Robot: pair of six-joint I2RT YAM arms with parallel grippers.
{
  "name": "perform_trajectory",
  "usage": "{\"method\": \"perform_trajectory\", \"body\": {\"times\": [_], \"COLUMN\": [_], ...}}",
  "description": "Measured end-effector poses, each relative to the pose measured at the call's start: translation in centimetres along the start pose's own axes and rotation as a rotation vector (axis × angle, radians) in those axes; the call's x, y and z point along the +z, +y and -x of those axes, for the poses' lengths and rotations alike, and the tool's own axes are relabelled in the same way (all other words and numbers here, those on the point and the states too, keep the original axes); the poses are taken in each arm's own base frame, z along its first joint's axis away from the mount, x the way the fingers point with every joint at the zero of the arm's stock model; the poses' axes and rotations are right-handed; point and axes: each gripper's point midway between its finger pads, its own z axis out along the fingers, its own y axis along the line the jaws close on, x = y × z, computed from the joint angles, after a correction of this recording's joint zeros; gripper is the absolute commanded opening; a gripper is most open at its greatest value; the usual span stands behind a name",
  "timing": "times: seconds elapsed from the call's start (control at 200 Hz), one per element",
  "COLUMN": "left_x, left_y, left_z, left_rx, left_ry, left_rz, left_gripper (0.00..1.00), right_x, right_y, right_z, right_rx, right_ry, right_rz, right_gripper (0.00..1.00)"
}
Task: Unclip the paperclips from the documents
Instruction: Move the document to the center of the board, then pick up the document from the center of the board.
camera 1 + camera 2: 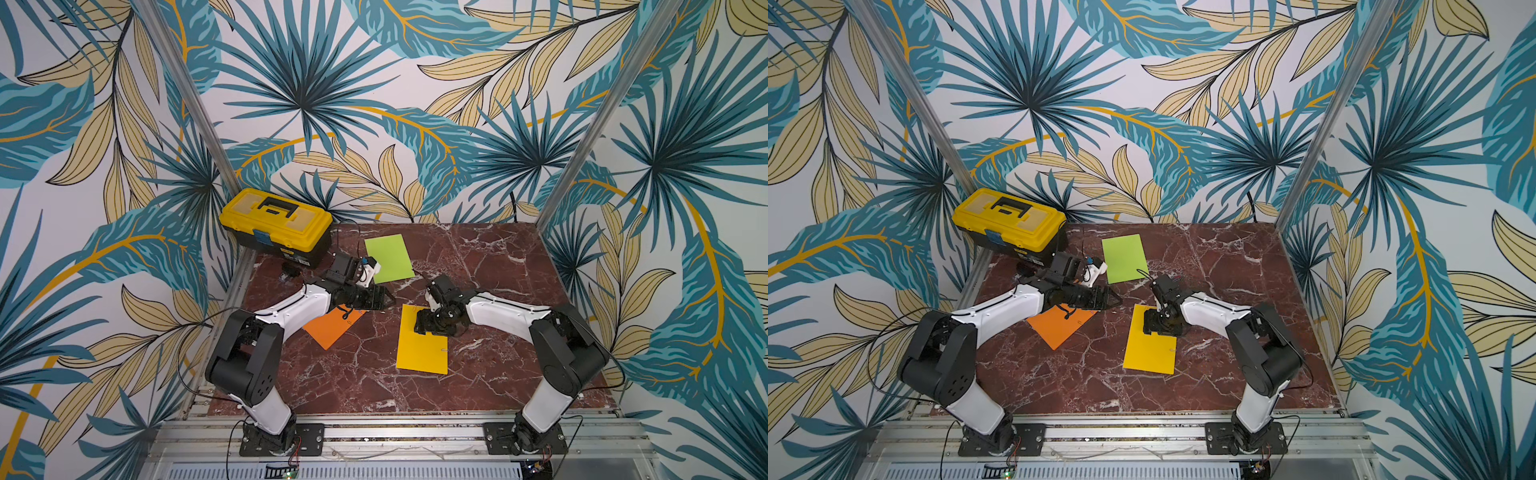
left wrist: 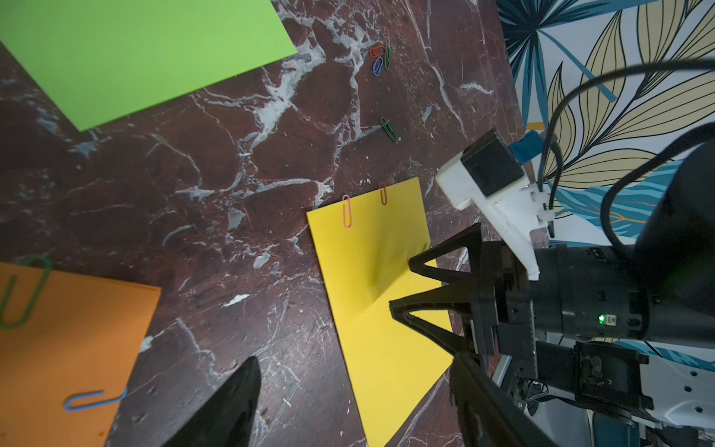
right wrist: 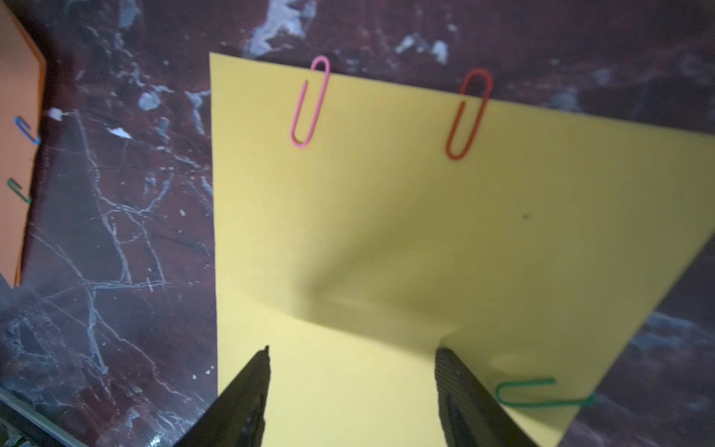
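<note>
Your right hand [image 3: 353, 350] stands fingers apart, tips down on the yellow sheet [image 3: 387, 193], right of the table's [image 1: 498, 270] centre; a green paperclip [image 3: 530, 393] clips the sheet's edge just beside one fingertip. A pink paperclip [image 3: 309, 102] and a red paperclip [image 3: 468, 116] sit on the edge beyond. Your left hand [image 1: 386, 300], fingers wide, hovers over the orange sheet [image 1: 332, 328], hiding its far corner.

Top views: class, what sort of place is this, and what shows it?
Probably a robot test cell, not an office: the left arm and right arm are mounted on an aluminium rail, and wallpapered panels enclose a marble-patterned tabletop holding a paper-clipped yellow sheet.
</note>
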Motion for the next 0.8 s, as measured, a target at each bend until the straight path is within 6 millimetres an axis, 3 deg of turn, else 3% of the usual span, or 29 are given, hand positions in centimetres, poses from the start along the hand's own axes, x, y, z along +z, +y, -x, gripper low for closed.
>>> {"method": "perform_trajectory", "body": {"times": [0.255,0.466,0.571,0.796], "left_x": [0.5,2.3,3.6,5.2], "left_y": [-0.1,0.4,1.1,2.4], "left_z": [-0.5,-1.6,-2.4,-2.8], "left_rx": [0.009,0.01,0.007,-0.004], "left_ry": [0.008,0.05,0.081,0.103], "left_rz": [0.023,0.053,0.083,0.147], "left_gripper": [0.77,0.75,0.74,0.73], "right_x": [-0.1,-3.8,-4.7,-3.8], "right_y": [1.1,1.4,0.1,-4.2], "right_z": [-0.4,0.9,1.8,1.9], "right_rx": [-0.023,-0.02,0.016,0.123], "right_ry": [0.0,-0.091,-0.125,-0.101], "right_rz": [0.024,0.051,0.043,0.002], "right_gripper": [0.69,0.69,0.69,0.69]}}
